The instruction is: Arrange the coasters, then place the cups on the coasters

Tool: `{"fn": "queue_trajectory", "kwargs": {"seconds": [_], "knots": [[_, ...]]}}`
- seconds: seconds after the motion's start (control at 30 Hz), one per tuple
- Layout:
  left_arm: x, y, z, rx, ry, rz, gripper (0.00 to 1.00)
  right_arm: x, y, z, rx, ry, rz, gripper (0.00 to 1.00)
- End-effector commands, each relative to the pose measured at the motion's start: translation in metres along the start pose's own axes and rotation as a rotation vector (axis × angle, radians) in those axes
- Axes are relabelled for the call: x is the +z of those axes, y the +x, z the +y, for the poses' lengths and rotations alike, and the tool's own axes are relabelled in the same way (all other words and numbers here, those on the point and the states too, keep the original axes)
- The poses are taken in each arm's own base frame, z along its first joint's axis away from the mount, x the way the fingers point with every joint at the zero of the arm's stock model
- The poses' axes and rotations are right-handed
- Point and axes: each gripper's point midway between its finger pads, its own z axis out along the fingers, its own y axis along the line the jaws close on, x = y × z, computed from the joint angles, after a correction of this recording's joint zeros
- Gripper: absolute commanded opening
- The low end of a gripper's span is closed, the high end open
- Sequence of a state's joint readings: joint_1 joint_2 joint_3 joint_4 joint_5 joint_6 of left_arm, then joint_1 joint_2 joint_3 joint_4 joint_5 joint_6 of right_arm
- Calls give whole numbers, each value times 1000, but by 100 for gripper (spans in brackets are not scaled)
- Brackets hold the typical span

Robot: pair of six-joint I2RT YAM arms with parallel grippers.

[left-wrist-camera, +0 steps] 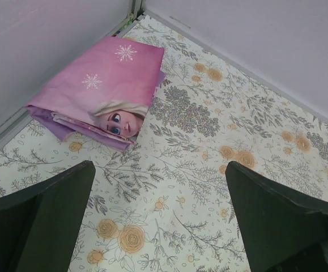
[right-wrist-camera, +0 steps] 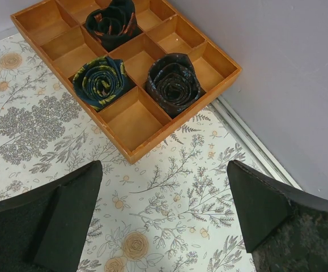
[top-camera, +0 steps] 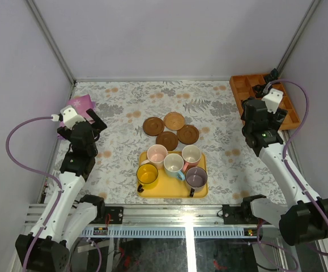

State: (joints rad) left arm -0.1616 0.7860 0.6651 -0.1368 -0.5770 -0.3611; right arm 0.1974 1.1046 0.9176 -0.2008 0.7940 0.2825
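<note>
Several round brown coasters [top-camera: 174, 120] lie clustered on the flowered tablecloth at mid-table, touching or overlapping. Just in front of them a yellow tray [top-camera: 172, 192] holds several cups: yellow [top-camera: 147, 175], pale pink [top-camera: 157, 153], light blue [top-camera: 173, 163], salmon [top-camera: 191, 154] and mauve [top-camera: 196, 177]. My left gripper [top-camera: 94, 121] [left-wrist-camera: 159, 166] hovers open at the far left, well away from them, with only cloth between its fingers. My right gripper [top-camera: 265, 86] [right-wrist-camera: 165, 164] hovers open at the far right, also holding nothing. Neither wrist view shows coasters or cups.
A folded pink printed cloth [left-wrist-camera: 101, 85] [top-camera: 80, 103] lies in the back left corner, just beyond the left gripper. A wooden divided box [right-wrist-camera: 131, 118] [top-camera: 248, 90] with four rolled dark ties sits at the back right, just beyond the right gripper. Grey walls enclose the table.
</note>
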Motion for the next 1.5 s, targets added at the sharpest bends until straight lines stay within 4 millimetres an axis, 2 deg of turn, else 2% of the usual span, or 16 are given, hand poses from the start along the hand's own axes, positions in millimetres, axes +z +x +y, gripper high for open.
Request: {"fn": "queue_trajectory", "kwargs": {"seconds": [0.0,0.93,1.07,1.3,1.47], "knots": [[1,-4,6,18,-32,-13,100,-2,-15,-2,41,28,-33,99],[6,5,4,45,-33,23,100,-2,-18,4,52,-2,-36,99],[10,10,-9,42,18,59,100,-1,-16,11,42,-29,-17,99],[14,27,-53,32,224,148,100,2,-14,31,53,-104,17,99],[18,36,-75,20,322,178,100,1,-14,44,72,-159,40,99]]}}
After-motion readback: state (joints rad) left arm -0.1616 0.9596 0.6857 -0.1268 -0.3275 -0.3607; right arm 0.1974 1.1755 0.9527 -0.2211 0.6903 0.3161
